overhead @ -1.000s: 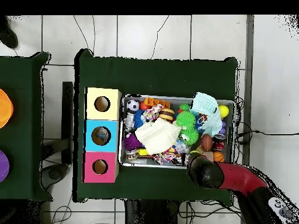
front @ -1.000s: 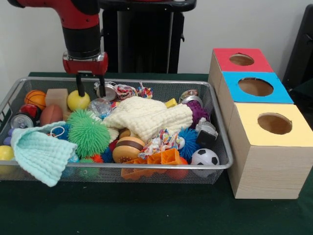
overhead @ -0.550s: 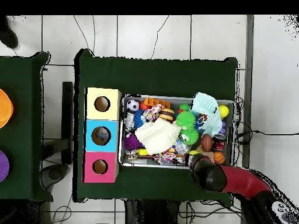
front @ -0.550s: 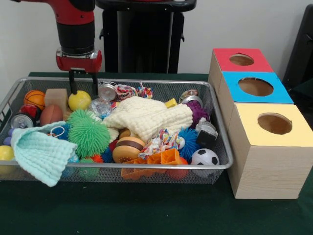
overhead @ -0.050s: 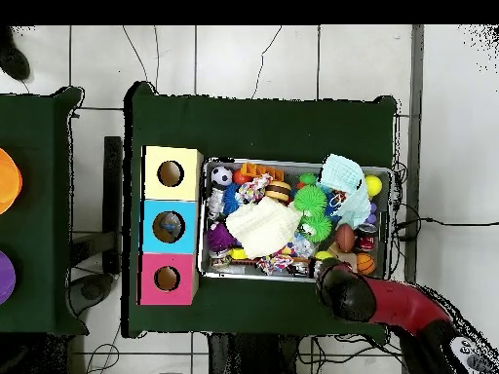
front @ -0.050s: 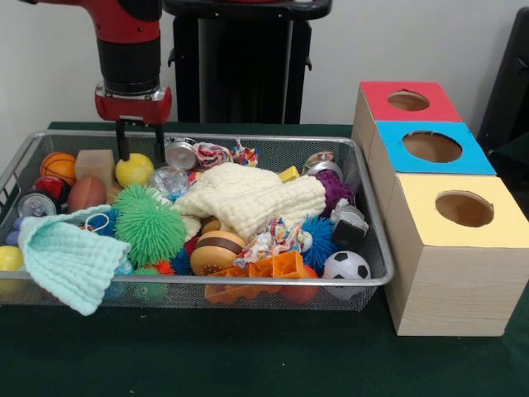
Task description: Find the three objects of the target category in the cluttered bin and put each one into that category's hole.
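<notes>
A wire bin (front @ -0.050s: 273,281) holds many toys. In the front view my gripper (front @ -0.050s: 140,147) hangs open at the bin's far left corner, its two black fingers (front @ -0.050s: 121,147) straddling the top of a yellow ball (front @ -0.050s: 134,170) without closing on it. Beside that ball lie a silver can (front @ -0.050s: 180,155), a wooden block (front @ -0.050s: 95,164), a small basketball (front @ -0.050s: 59,166) and a brown football (front @ -0.050s: 86,193). Three boxes with round holes stand to the right: red (front @ -0.050s: 409,101), blue (front @ -0.050s: 431,147), yellow (front @ -0.050s: 463,208). From overhead the red arm (overhead @ -0.050s: 390,300) covers the gripper at the bin's (overhead @ -0.050s: 292,162) lower right corner.
A cream knitted cloth (front @ -0.050s: 252,197) lies over the bin's middle and a mint cloth (front @ -0.050s: 70,256) hangs over its near left rim. A green spiky ball (front @ -0.050s: 149,225), a soccer ball (front @ -0.050s: 345,266) and orange plastic pieces (front @ -0.050s: 277,269) crowd the front.
In the front view the gripper has shifted slightly left, staying over the yellow ball. Nothing in the bin has moved.
</notes>
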Robot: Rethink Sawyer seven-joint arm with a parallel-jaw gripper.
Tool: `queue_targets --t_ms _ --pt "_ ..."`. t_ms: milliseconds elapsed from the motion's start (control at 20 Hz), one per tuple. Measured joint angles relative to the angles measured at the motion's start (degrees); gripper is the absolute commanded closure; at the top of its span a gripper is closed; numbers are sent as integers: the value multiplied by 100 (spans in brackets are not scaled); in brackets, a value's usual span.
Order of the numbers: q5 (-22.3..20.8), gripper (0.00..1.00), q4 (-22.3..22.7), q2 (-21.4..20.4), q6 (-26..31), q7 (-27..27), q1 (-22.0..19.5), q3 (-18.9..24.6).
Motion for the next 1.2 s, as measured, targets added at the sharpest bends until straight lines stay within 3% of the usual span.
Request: queue_targets --t_ms 1200 --pt "5 0 1 347 -1566 0 385 -616"
